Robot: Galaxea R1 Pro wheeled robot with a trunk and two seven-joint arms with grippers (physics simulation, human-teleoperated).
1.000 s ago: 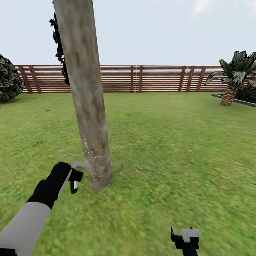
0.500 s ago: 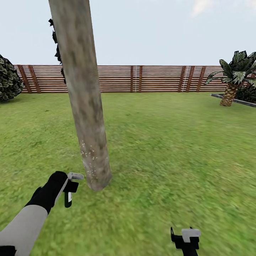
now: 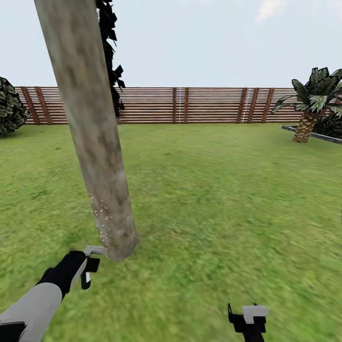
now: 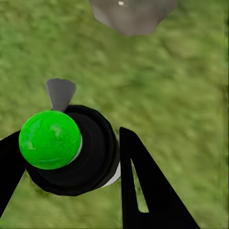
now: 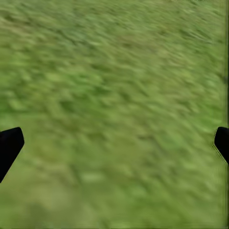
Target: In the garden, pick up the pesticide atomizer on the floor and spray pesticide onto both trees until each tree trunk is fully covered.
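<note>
- Tree trunk (image 3: 92, 137): thick, smooth grey-tan column with brownish blotches, leaning in the head view, its foot on the grass (image 3: 213, 190); pale specks dot its lower part.
- Pesticide atomizer (image 4: 71, 148): black body, bright green round cap, grey nozzle, held between the left gripper (image 3: 88, 266) fingers just beside the trunk's foot.

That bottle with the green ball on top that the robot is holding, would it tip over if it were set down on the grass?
Probably yes. The pesticide atomizer looks round with a green ball cap up top, so top-heavy, and the grass looks uneven. It seems rigid: the left gripper jaws clasp it without denting it.
</note>
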